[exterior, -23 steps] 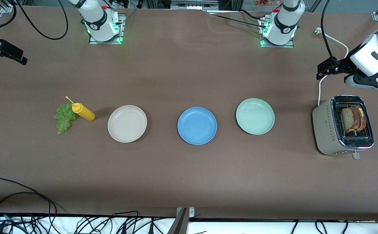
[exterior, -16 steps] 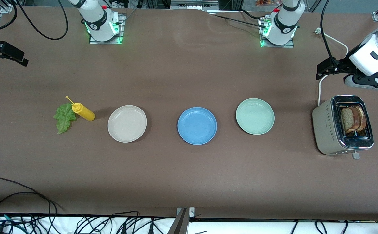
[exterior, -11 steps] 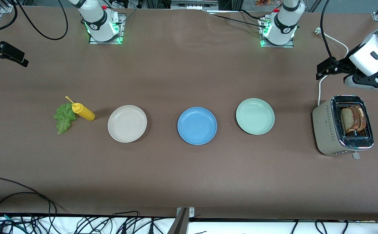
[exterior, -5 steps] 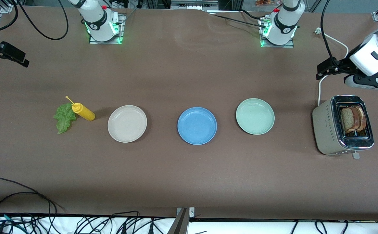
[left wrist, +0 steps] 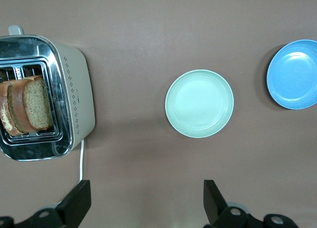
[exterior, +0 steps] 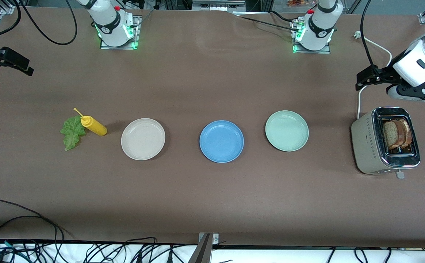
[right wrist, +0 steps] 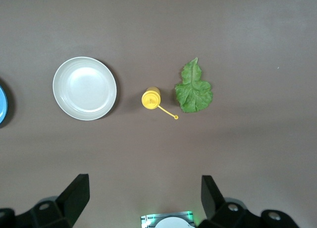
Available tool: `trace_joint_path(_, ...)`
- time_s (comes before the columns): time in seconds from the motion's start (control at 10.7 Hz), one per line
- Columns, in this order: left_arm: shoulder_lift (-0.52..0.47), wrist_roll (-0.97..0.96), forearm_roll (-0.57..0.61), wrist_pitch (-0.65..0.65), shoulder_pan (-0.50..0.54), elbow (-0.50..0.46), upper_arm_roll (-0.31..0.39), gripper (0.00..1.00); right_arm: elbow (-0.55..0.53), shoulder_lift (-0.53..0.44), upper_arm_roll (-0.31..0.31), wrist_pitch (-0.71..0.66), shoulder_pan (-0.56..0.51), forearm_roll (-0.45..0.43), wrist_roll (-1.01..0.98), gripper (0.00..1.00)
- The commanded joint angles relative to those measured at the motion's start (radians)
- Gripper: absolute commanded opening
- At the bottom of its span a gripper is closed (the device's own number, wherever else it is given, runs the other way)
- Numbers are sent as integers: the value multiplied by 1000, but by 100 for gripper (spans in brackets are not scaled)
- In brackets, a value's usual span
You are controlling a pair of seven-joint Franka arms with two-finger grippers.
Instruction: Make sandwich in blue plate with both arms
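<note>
Opening step, nothing gathered yet. The round mid-blue plate (exterior: 221,141) sits bare on the brown surface (exterior: 212,197), between a round cream plate (exterior: 143,138) and a round pale green plate (exterior: 287,130).

Left pincer (left wrist: 143,203) — fingers spread wide, nothing between them — hangs high at its own end of the surface. Below it and just to one side stands the beige, chrome-topped toaster (left wrist: 74,94), with two slices of brown wholegrain bread (left wrist: 25,109) upright in its slots. The pale green plate lies under it toward the middle, the blue plate past that.

Right pincer (right wrist: 143,198) — also spread and empty — hangs high over its end. Beneath it lie the ruffled green lettuce leaf (right wrist: 193,89) and a yellow plastic squeeze bottle (right wrist: 151,99), tipped on its side and touching the leaf's edge; the cream plate is toward the middle.

Judgement: both arms are poised above their ingredients; no reach looks committed. Next move likely calls for the left pincer to drop over the toaster slots and close on one slice's top edge, lifting straight up. The right must take the leaf without snagging the bottle beside it.
</note>
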Motion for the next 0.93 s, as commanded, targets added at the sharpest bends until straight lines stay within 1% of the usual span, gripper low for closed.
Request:
trace_joint_path(0.0, 1, 14, 1, 7, 23, 0, -12, 100, -7, -6, -7, 9, 8, 2, -14, 100)
trace_joint_path(0.84, -2, 14, 5, 6, 26, 0, -20, 100, -7, -6, 4, 18, 11, 2, -13, 100)
